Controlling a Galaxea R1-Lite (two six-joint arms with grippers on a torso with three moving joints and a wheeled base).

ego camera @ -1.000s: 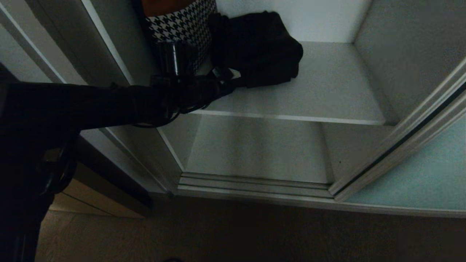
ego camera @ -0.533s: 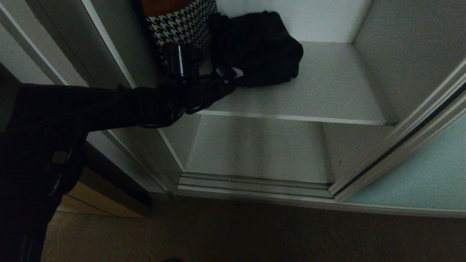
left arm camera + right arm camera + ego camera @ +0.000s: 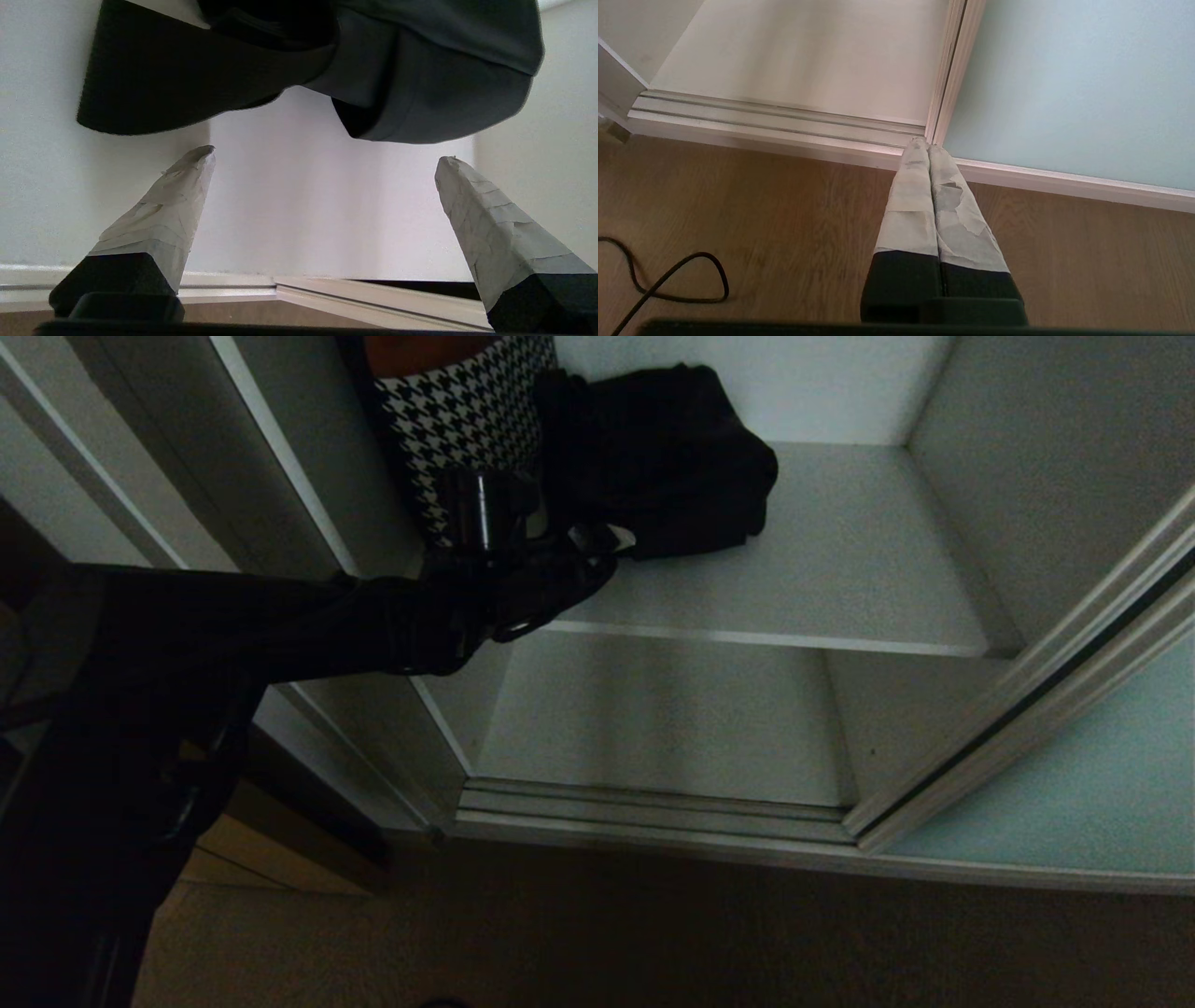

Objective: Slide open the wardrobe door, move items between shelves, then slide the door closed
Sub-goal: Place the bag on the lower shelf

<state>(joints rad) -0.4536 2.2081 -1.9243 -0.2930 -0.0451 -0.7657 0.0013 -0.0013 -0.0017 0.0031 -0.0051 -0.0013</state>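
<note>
1. Wardrobe interior, matte white-grey, fills the head view: the upper shelf (image 3: 840, 569) crosses the middle of the frame, and the sliding wardrobe door (image 3: 1074, 784), frosted pale teal glass in a slim silver frame, stands pushed aside at lower right
2. Upper centre: the black fabric bundle (image 3: 663, 457), soft, folded and lumpy, lies on that shelf beside a houndstooth-patterned fabric (image 3: 467, 411) at its left
3. The left claw (image 3: 597, 543) reaches in from the left edge, just short of the bundle's lower left corner, which lies up and right of it
4. Its taped fingers (image 3: 177, 205) are spread wide, holding nothing
5. The right claw (image 3: 929, 149), pressed together and empty, hangs over the wooden floor (image 3: 761, 224), farther away
</note>
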